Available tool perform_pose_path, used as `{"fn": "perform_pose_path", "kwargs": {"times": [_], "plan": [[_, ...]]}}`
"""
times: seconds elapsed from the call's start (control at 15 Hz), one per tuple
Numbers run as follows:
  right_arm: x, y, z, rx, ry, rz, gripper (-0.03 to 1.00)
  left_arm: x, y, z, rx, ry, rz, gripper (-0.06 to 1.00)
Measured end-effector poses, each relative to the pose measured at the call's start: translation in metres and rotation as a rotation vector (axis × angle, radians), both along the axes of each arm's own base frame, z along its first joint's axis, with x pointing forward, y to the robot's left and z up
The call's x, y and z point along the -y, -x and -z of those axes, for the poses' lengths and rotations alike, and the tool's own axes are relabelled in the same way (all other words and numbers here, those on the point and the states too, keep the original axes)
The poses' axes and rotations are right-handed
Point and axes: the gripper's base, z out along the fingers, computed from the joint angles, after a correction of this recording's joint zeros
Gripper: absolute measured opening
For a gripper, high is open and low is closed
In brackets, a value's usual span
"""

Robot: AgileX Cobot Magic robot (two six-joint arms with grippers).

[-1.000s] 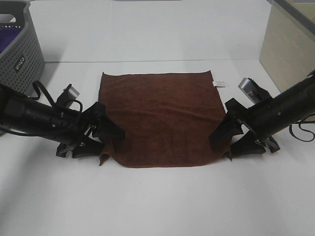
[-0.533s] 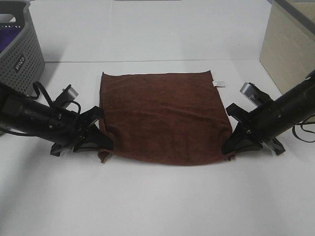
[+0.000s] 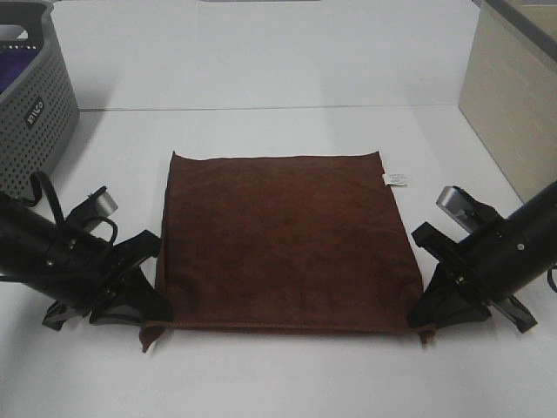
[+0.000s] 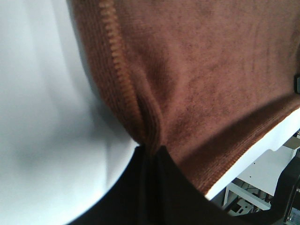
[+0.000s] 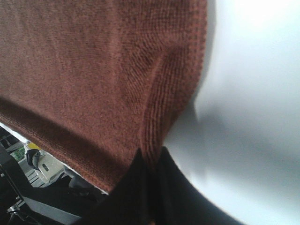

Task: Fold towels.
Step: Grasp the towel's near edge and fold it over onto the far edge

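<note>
The dark reddish-brown towel (image 3: 283,239) lies spread and taut on the white table (image 3: 278,374), its small white tag (image 3: 397,180) at the far right edge. My left gripper (image 3: 150,324) is shut on the towel's near left corner, seen pinched in the left wrist view (image 4: 151,149). My right gripper (image 3: 421,326) is shut on the near right corner, seen pinched in the right wrist view (image 5: 151,158). Both hold the near edge low over the table.
A grey laundry basket (image 3: 30,96) holding a purple cloth (image 3: 13,77) stands at the far left. A beige box (image 3: 513,87) stands at the far right. The table's far edge runs behind the towel.
Both grippers have closed on the near corners and pulled toward the near edge of the table. The towel slid with them and stretched flat.
</note>
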Motion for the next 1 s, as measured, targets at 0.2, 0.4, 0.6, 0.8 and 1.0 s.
{"fn": "perform_pose_path", "kwargs": {"times": [0.2,0.4,0.6,0.8,1.0], "plan": [[0.000,0.014,-0.003,-0.024,0.010,0.017,0.00,-0.002,0.014,0.000,-0.035,0.003,0.002,0.01],[0.000,0.007,-0.013,0.023,0.017,0.001,0.00,-0.001,0.008,-0.003,-0.012,0.005,0.008,0.01],[0.002,-0.030,-0.042,0.152,0.026,-0.010,0.00,0.005,-0.031,-0.027,0.081,-0.006,0.016,0.01],[-0.004,-0.070,-0.076,0.300,0.059,-0.036,0.00,0.007,-0.069,-0.056,0.174,-0.060,0.025,0.01],[-0.004,-0.114,-0.102,0.392,0.071,-0.024,0.00,0.010,-0.108,-0.088,0.300,-0.097,0.023,0.01]]}}
